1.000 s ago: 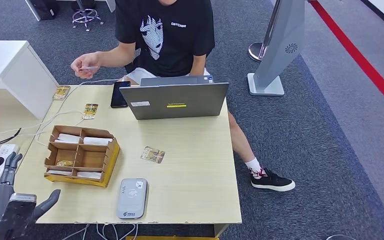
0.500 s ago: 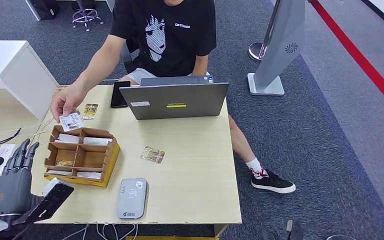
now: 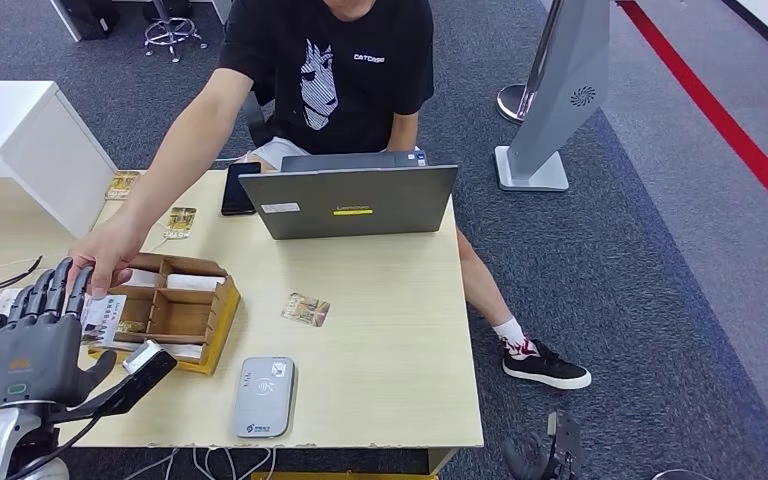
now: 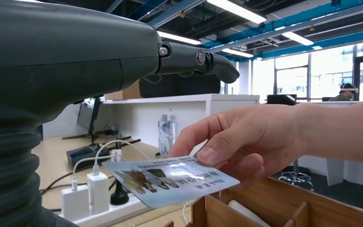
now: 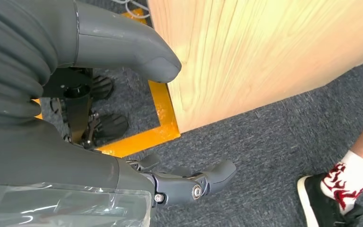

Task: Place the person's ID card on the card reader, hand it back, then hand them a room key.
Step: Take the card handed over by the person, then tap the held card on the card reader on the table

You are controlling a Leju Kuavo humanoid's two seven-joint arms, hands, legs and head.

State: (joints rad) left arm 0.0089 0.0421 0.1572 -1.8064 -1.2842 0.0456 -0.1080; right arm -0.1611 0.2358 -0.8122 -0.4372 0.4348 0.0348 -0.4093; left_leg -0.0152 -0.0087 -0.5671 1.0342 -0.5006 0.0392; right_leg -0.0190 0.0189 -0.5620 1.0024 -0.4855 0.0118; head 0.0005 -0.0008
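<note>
Right now my left hand (image 3: 35, 340) is spread wide, holding nothing. Just past my fingertips, the person's hand (image 4: 246, 142) pinches the pale blue plastic ID card (image 4: 170, 178). Closing too early, I might miss; it could drop into the brown cardboard tray (image 3: 205, 320).

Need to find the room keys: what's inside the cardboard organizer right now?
The organizer has white items in its rear compartments and along the front row, and a gold packet in a middle one. The left hand and the ID card cover its left edge.
</note>
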